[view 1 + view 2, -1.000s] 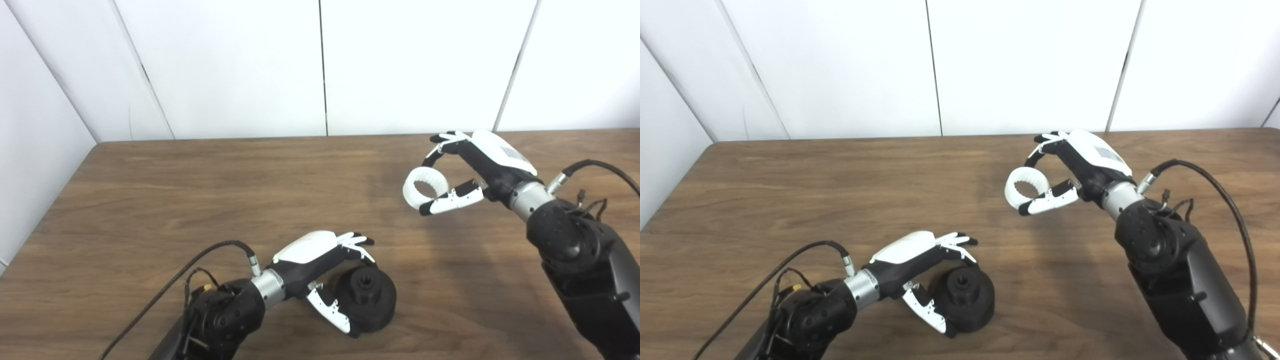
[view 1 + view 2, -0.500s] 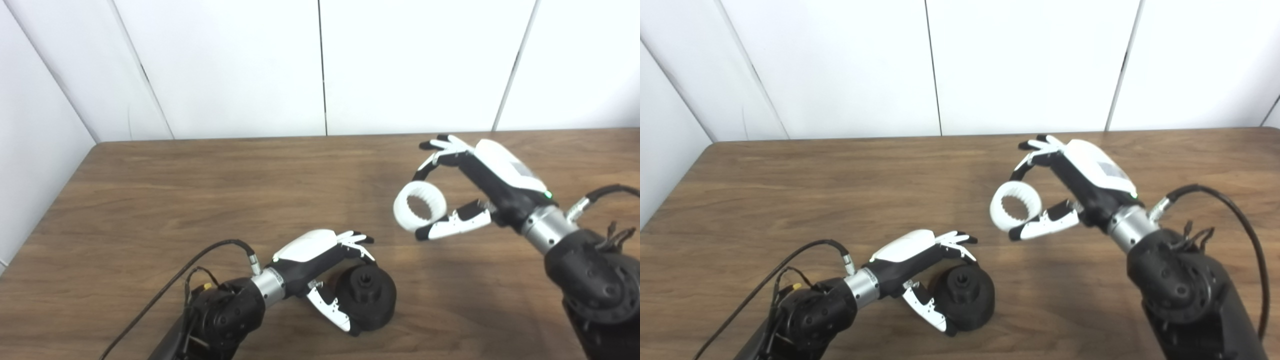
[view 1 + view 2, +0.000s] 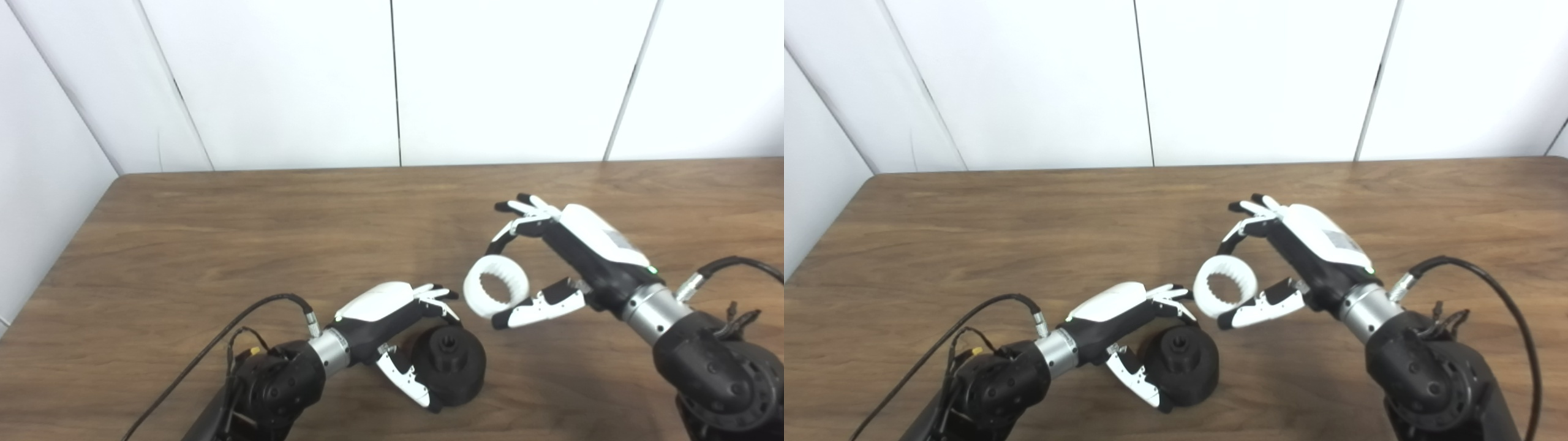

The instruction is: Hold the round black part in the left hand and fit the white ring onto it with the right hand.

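Even, bright overhead light; soft faint shadows on the table under both arms. Slightly soft focus throughout. Far white wall nearly washed out.

I see a brown wooden table running back to white wall panels. The round black part sits directly on it near the front edge, about midway along. I see nothing else resting on the tabletop.

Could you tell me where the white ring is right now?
The white ring is held in the right hand above the table, right of centre, just up and right of the black part by the left hand.
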Robot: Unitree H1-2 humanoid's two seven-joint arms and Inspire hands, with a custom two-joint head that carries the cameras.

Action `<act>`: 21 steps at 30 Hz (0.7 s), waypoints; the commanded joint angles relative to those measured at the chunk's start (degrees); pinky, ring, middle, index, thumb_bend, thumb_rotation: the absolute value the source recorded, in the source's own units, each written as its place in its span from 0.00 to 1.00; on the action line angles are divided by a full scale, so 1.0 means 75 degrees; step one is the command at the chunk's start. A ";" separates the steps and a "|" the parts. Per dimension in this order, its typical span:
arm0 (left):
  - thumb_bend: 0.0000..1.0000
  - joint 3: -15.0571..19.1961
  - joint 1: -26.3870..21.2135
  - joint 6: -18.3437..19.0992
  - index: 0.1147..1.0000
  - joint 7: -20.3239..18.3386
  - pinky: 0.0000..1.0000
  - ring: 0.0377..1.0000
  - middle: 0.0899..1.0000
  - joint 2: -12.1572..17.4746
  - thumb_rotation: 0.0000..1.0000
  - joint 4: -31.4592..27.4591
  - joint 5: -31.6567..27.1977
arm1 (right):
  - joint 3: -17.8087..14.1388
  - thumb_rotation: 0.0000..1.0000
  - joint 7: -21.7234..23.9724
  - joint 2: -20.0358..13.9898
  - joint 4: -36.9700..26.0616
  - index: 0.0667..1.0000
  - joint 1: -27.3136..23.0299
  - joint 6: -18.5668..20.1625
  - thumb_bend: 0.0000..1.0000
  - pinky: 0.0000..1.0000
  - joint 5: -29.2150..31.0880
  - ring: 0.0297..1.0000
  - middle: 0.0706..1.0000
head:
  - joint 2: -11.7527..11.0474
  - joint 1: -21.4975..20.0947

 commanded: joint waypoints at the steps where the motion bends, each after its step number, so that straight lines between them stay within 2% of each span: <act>1: 0.94 -0.0023 -0.0151 0.0027 0.63 -0.0113 0.95 1.00 0.96 0.0024 0.24 -0.0004 -0.0061 | -0.0014 0.28 -0.0101 0.0097 -0.0236 0.57 -0.0190 -0.0060 0.84 1.00 -0.0067 1.00 0.92 | 0.0021 0.0017; 7: 0.94 -0.0034 -0.0153 0.0120 0.63 -0.0176 0.96 1.00 0.96 0.0022 0.24 -0.0071 -0.0070 | 0.0151 0.30 -0.0191 0.0268 -0.0071 0.57 -0.0003 -0.0172 0.84 1.00 -0.0070 1.00 0.92 | 0.0044 0.0057; 21: 0.94 -0.0054 -0.0209 0.0253 0.63 -0.0261 0.96 1.00 0.96 0.0007 0.24 -0.0183 -0.0063 | 0.0340 0.34 -0.0176 0.0274 0.0156 0.57 0.0032 -0.0304 0.84 1.00 -0.0093 1.00 0.92 | 0.0097 0.0116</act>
